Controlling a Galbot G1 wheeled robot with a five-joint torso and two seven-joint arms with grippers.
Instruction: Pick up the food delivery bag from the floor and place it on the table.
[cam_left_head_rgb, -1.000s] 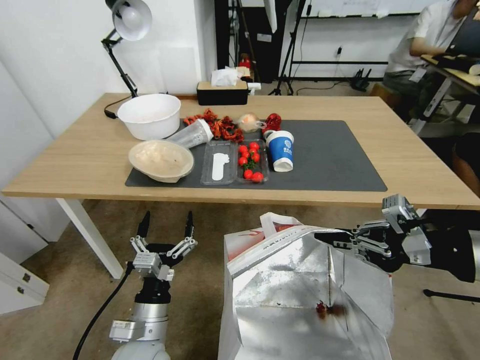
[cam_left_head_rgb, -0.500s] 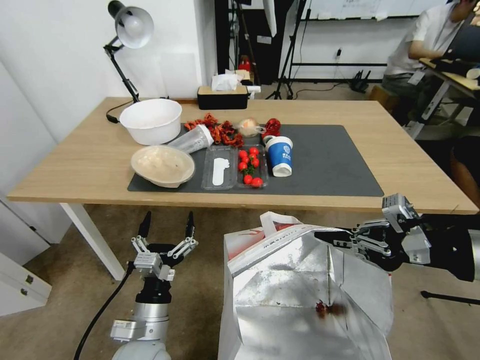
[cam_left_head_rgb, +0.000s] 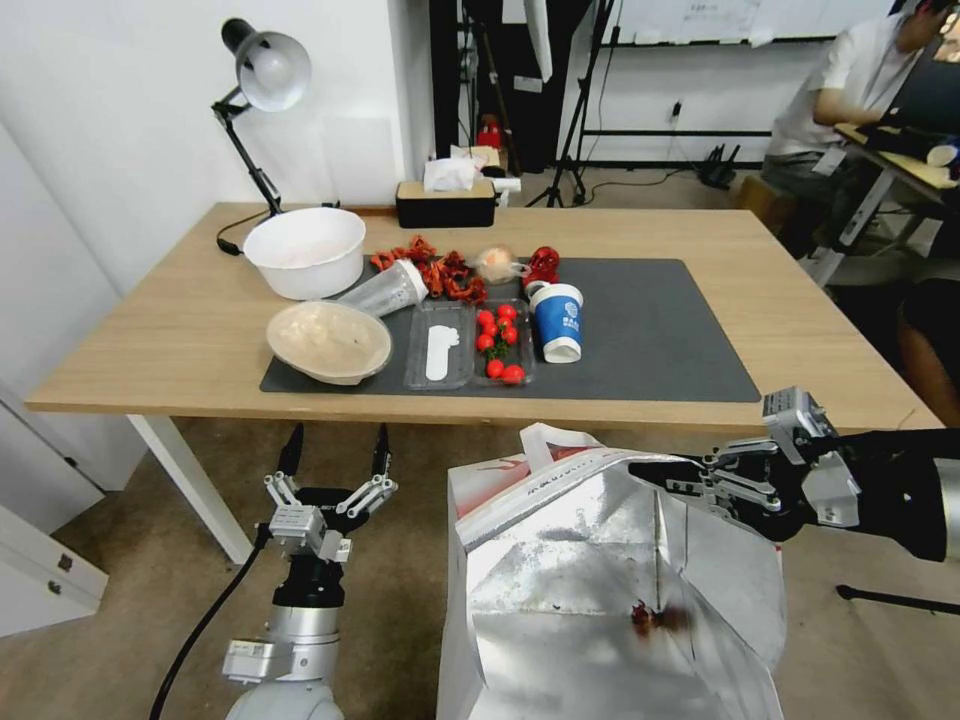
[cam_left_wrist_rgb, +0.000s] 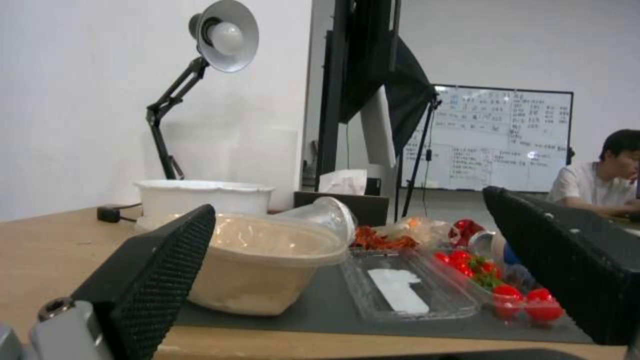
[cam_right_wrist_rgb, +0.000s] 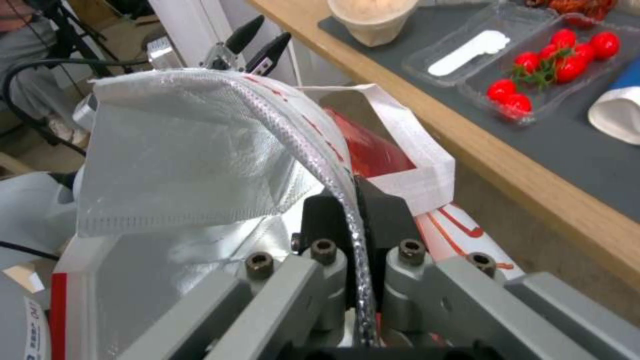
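Below table (cam_left_head_rgb: 180, 330), right tool (cam_left_head_rgb: 655, 473) pinches bag (cam_left_head_rgb: 600, 580)

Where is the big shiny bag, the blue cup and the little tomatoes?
bag (cam_left_head_rgb: 600, 560), head view, on its silver foil lining.
blue cup (cam_left_head_rgb: 560, 318), head view, on its blue side.
tomatoes (cam_left_head_rgb: 498, 343), head view, on the red bunch in the clear tray.

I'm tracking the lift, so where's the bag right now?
In the head view the bag hangs low and right of centre, just below the table edge, its rim pinched by the right pincer.
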